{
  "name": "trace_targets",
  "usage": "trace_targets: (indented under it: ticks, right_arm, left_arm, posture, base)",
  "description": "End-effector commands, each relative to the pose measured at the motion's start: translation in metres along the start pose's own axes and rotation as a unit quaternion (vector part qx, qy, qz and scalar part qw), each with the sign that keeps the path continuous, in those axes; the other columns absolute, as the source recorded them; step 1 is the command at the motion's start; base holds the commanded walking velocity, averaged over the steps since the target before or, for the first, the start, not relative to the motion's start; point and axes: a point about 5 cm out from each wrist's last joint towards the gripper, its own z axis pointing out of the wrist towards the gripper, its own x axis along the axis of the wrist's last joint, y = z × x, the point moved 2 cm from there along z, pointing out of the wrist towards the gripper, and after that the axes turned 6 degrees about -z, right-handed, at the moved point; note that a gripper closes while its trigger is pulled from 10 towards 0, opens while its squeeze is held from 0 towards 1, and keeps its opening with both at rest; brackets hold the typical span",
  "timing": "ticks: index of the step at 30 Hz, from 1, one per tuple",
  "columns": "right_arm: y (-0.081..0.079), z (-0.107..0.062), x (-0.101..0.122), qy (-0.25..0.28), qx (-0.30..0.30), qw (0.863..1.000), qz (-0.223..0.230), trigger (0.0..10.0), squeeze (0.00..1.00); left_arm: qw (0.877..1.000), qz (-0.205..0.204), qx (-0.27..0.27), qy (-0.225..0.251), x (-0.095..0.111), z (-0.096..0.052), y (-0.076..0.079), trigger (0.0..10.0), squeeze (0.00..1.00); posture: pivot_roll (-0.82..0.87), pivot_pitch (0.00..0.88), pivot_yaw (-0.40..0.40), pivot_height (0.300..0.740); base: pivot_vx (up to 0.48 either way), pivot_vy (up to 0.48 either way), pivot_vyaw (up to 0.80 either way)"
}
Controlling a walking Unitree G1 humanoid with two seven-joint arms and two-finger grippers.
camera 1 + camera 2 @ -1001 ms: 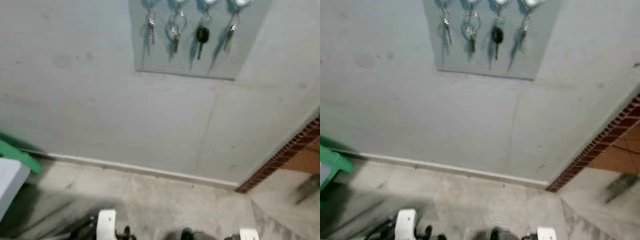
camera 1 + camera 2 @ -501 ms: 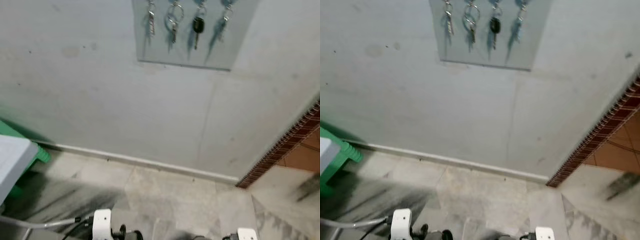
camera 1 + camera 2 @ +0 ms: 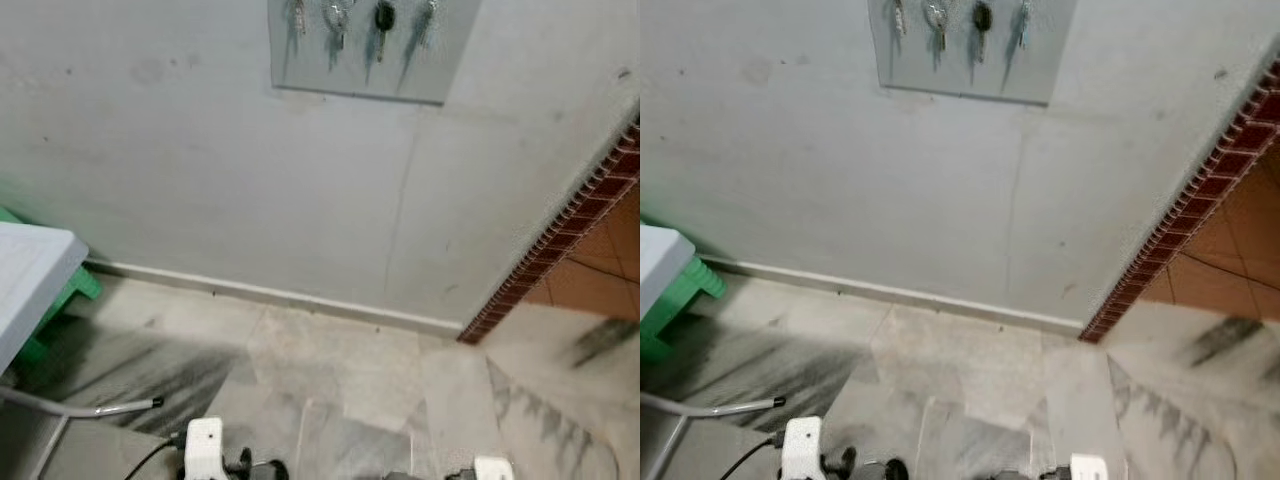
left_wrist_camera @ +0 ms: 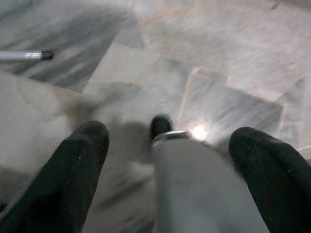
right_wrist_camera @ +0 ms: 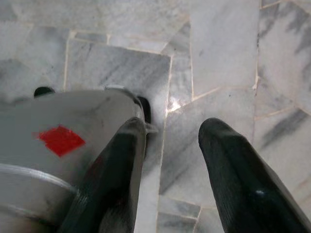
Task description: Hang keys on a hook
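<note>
The grey rectangular key board (image 3: 372, 48) with its hanging metal keys (image 3: 383, 18) sits high on the wall, well above and ahead of both low-hanging arms: left gripper (image 4: 170, 160) and right gripper (image 5: 167, 160) spread apart, holding nothing (neither clearly nearer).

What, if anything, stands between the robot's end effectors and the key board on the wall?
Nothing visible does. Bare marble floor and plain wall lie before the key board. Both the left end effector and right end effector hang low, open and empty.

Grey wall (image 3: 200, 180), marble floor (image 3: 340, 370), brick edging (image 3: 560, 240), green stool (image 3: 685, 290)
</note>
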Motion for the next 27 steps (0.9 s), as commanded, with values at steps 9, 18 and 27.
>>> trace_targets:
  ticks: [9, 18, 27]
  right_arm:
    - [-0.0048, -0.0016, -0.0101, -0.026, 0.007, 1.0, 0.006, 10.0, 0.0]
    - [-0.0064, -0.0016, -0.0104, -0.027, 0.01, 1.0, 0.005, 10.0, 0.0]
    - [-0.0088, -0.0003, -0.0079, -0.026, 0.01, 1.0, 0.006, 10.0, 0.0]
  left_arm:
    - [1.0, 0.014, 0.004, -0.018, -0.009, -0.0028, -0.006, 10.0, 0.0]
    - [1.0, 0.023, 0.001, -0.015, -0.0072, -0.0025, -0.0062, 10.0, 0.0]
    - [0.999, 0.038, -0.005, -0.011, -0.0008, -0.0001, -0.0045, 10.0, 0.0]
  posture:
    - [-0.05, 0.146, 0.021, 0.74]
    - [-0.04, 0.135, 0.025, 0.74]
    - [-0.05, 0.109, 0.035, 0.74]
  base:
    - [0.0, 0.0, -0.28]
    - [0.0, 0.0, -0.76]
    - [0.0, 0.0, -0.76]
